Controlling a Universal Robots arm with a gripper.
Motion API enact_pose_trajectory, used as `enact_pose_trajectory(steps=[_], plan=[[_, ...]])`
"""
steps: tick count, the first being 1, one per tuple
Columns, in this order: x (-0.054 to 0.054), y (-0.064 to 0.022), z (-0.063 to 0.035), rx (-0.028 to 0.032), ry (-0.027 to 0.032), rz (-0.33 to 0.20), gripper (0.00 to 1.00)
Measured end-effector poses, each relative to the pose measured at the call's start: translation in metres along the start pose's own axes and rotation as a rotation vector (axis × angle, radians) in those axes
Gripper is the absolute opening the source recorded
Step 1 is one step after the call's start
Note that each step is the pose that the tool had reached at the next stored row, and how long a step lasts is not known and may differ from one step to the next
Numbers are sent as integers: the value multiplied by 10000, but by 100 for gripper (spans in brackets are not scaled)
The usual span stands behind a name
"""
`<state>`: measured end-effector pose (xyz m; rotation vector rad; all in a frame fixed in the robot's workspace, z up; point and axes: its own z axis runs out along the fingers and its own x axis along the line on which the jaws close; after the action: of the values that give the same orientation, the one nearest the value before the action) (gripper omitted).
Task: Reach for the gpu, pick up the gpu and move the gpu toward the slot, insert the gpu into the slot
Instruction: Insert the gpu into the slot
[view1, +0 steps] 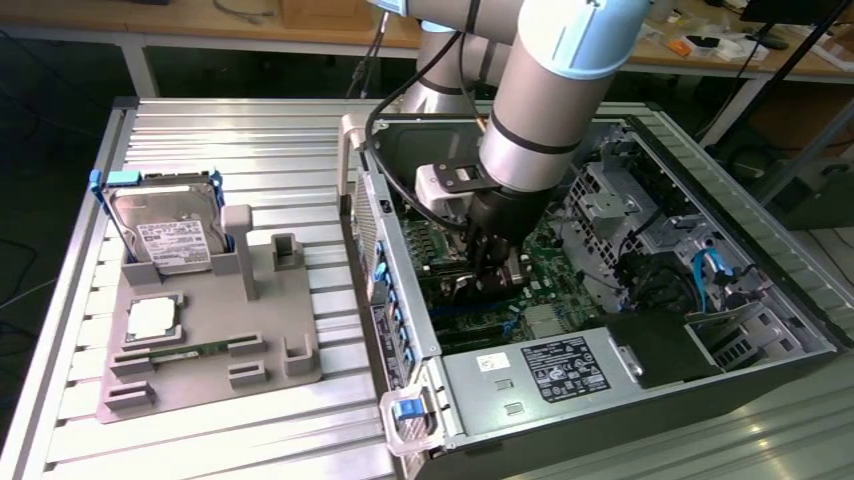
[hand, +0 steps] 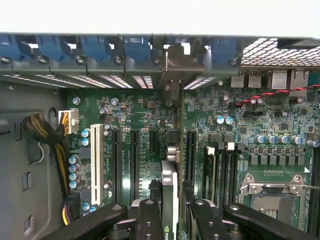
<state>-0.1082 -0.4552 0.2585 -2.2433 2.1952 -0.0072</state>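
The gpu (hand: 168, 187) is seen edge-on in the wrist view: a thin card with a silver edge and a dark body, a small green logo near the fingers, and its metal end bracket (hand: 171, 85) reaching up to the rear wall of the case. It stands upright over the green motherboard (hand: 145, 125), in line with the long expansion sockets. Whether its lower edge is already seated in the slot I cannot tell — the card itself hides that place. The gripper (hand: 170, 220) has its black fingers (hand: 150, 220) closed on the two sides of the card, so the jaws are gripping the gpu. Beside the card lie a white socket (hand: 97, 165), black sockets and, further off, the square metal CPU socket (hand: 274, 192). In the exterior view the gripper (view1: 487, 275) is lowered inside the open computer case (view1: 747, 250) — well apart, at the exterior view's left, a hard drive (view1: 167, 230) stands on a grey holder (view1: 214, 340).
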Motion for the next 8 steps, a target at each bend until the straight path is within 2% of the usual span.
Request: enact_pose_trajectory(steps=[3,5,7,8], plan=[[0,0,-6,3,-5,0,27],[-3,-2,-38,18,-29,0,27],[0,-1,-80,2,-1,-1,27],[-1,-1,-81,4,-5,-1,27]])
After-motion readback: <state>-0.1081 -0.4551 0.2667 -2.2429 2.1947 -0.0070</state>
